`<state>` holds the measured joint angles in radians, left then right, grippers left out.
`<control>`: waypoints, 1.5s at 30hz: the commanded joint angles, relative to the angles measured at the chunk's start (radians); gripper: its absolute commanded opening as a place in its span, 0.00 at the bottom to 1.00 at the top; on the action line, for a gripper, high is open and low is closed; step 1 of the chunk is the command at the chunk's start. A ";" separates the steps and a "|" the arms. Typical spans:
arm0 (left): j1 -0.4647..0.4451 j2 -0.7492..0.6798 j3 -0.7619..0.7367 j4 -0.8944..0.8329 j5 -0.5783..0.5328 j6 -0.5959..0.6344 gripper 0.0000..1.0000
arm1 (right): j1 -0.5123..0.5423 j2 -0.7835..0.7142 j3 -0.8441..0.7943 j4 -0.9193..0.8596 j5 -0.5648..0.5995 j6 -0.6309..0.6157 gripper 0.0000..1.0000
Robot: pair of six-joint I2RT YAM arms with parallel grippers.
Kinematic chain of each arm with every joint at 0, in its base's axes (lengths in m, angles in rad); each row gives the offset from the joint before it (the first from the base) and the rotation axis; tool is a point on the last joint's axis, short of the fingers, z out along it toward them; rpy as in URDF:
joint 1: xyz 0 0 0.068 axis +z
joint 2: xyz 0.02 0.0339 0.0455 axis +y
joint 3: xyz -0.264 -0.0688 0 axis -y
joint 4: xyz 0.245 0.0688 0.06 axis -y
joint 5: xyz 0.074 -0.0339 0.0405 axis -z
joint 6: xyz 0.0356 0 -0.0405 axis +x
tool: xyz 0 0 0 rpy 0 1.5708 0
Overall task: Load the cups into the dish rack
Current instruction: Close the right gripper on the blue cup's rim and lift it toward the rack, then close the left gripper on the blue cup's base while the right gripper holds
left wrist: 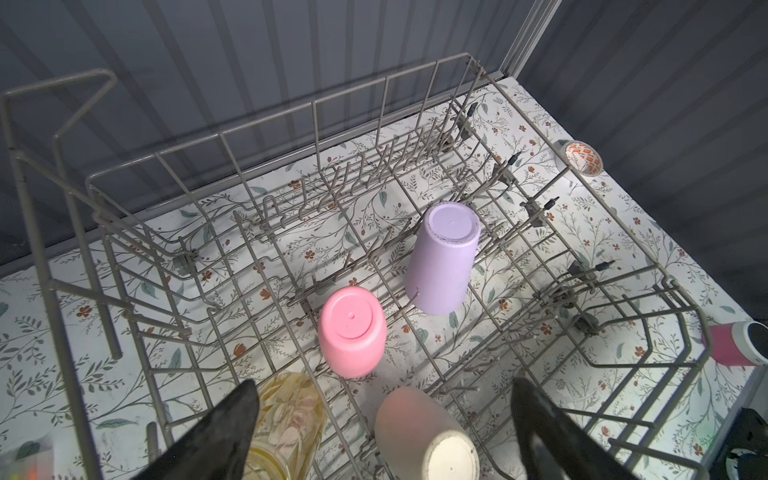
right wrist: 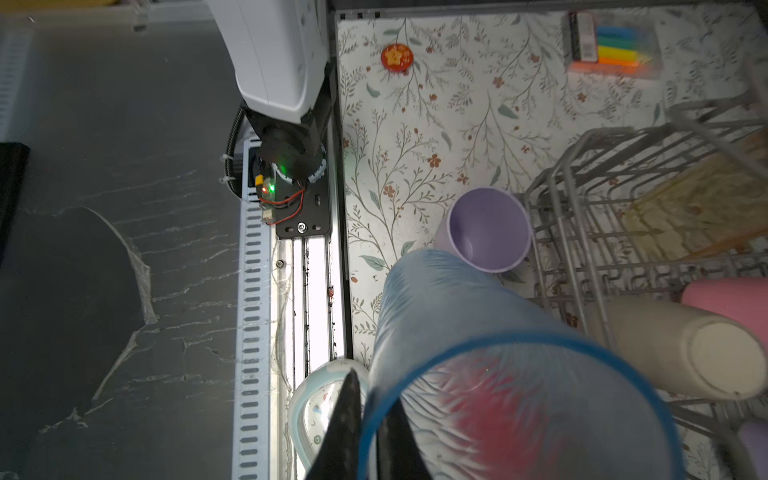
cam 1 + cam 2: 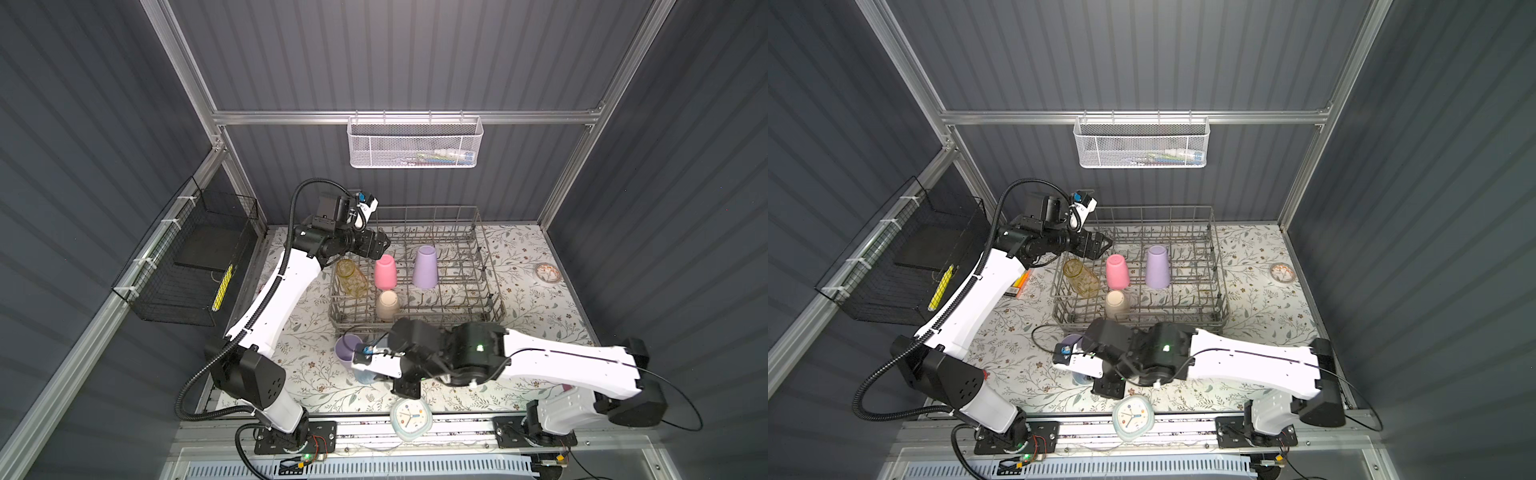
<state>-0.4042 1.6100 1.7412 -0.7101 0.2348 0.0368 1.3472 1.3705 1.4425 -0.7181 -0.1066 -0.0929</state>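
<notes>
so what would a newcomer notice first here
The large grey wire dish rack at the back of the floral table, holding an upturned pink tumbler, lilac tumbler, short beige tumbler and a yellowish patterned glass. Just in front of it the right gripper is shut on the rim of a tall translucent blue cup, beside an upright lilac tumbler, while the left gripper hangs open over the rack's back left corner.

A floral-patterned white tabletop (image 3: 540, 307) carries a grey wire dish rack (image 3: 449, 293), an upright lilac plastic tumbler (image 3: 348, 348) just beside it, a patterned tape roll (image 3: 547, 273), a clear pack of coloured highlighters (image 3: 1018, 286) and a round orange badge (image 2: 395, 57).
</notes>
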 commanded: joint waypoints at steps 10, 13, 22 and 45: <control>0.007 -0.022 -0.051 0.114 0.197 -0.066 0.94 | -0.313 -0.457 -0.327 0.472 -0.290 0.300 0.04; 0.007 -0.028 -0.083 0.180 0.271 -0.093 0.94 | -0.373 -0.502 -0.384 0.546 -0.311 0.375 0.04; 0.015 -0.055 -0.185 0.439 0.533 -0.224 0.94 | -0.491 -0.560 -0.494 0.697 -0.370 0.517 0.03; 0.014 -0.108 -0.318 0.717 0.948 -0.325 0.95 | -0.826 -0.474 -0.711 1.311 -0.643 0.982 0.00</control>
<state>-0.3973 1.5028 1.4273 -0.0025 1.1034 -0.2897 0.5346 0.8955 0.7303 0.4294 -0.7029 0.8330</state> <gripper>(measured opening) 0.944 0.086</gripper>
